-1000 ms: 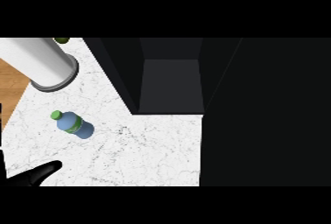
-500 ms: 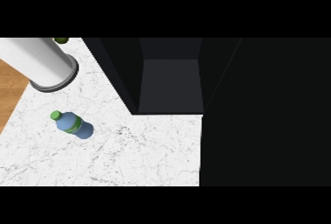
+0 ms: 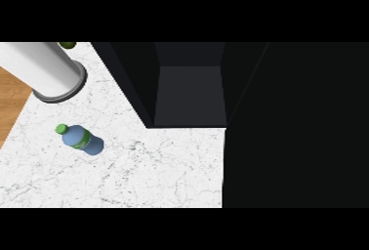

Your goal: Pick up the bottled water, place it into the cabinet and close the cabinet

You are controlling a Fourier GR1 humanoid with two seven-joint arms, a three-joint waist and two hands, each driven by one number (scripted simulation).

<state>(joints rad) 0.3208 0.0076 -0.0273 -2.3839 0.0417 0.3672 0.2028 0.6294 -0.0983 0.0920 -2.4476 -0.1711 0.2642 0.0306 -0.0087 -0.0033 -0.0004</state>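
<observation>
Shows a bottle [image 3: 78, 138] with a green cap on the marble counter [image 3: 144, 171], left of and apart from the open dark cabinet [image 3: 189, 93], below a white cylinder [image 3: 45, 68]. Cannot tell the state of left hand or right hand, with neither in view.

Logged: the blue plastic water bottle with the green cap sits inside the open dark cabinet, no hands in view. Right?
Not quite. The head view shows the blue plastic water bottle with the green cap on the white marble counter, left of the open dark cabinet, not inside it. No hands in view is correct.
</observation>
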